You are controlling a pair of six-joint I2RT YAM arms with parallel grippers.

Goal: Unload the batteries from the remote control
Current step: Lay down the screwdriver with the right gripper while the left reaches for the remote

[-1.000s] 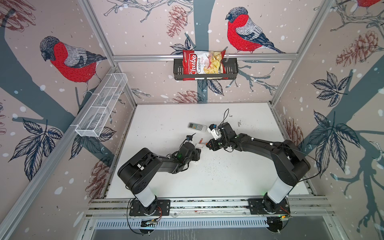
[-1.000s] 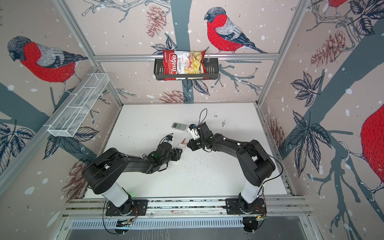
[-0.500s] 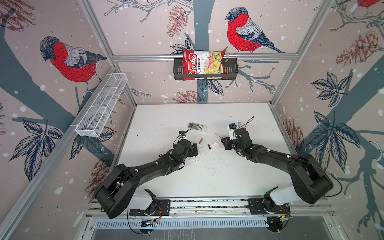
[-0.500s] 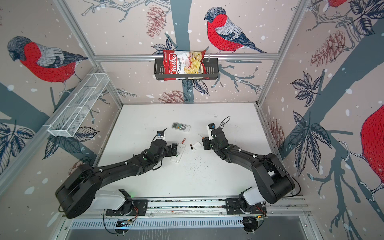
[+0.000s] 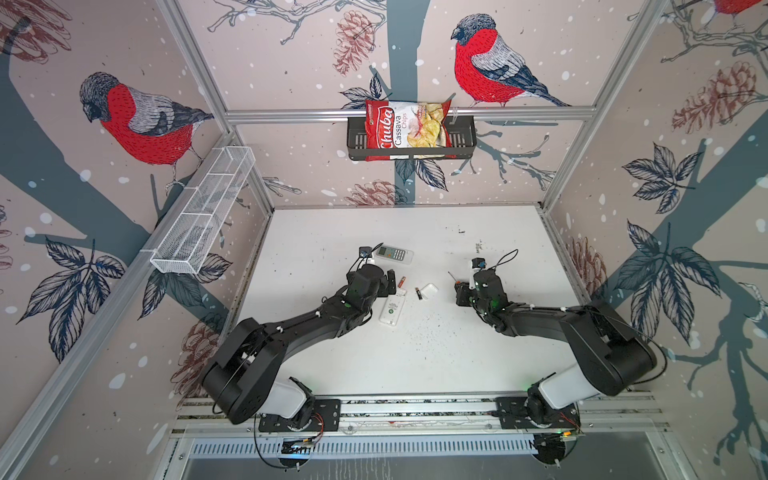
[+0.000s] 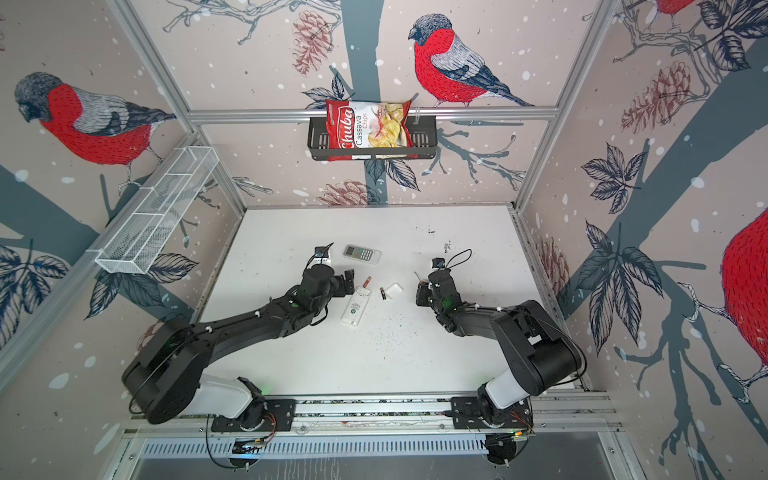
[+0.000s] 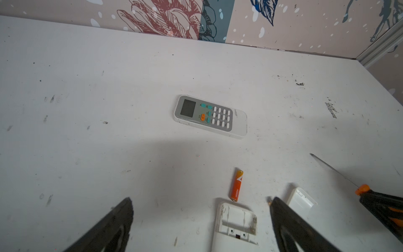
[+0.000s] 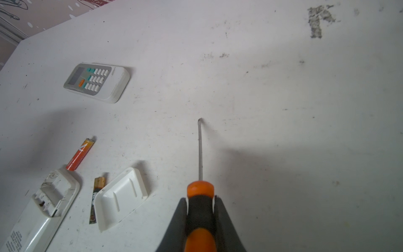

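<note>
**Grippers: right gripper [image 8: 200, 201] clamped on the screwdriver [image 8: 200, 189]; left gripper [image 7: 200, 199] spread wide, empty**

Nearest to me, my right jaws pinch the screwdriver's black-and-orange handle, and the frame edge cuts off its rear end. The thin shaft runs out ahead, tip low over the table [image 8: 283, 131]; I cannot tell whether it touches. My left fingers [image 7: 109, 227] stand far apart well above the table, with only their ends in frame.

Between them lies the opened remote [image 7: 236, 227], back up. Its battery bay is bare and its lower body is cut off. Right at that remote's end the orange battery [image 7: 236, 185] lies flat on the table. Just beside it, the dark battery [image 8: 96, 192] is partly covered by the loose cover [image 8: 122, 196]. In the left wrist view only its tip peeks past my finger.

Farther out, the second remote [image 7: 210, 116] lies keys up, its back out of sight.
</note>
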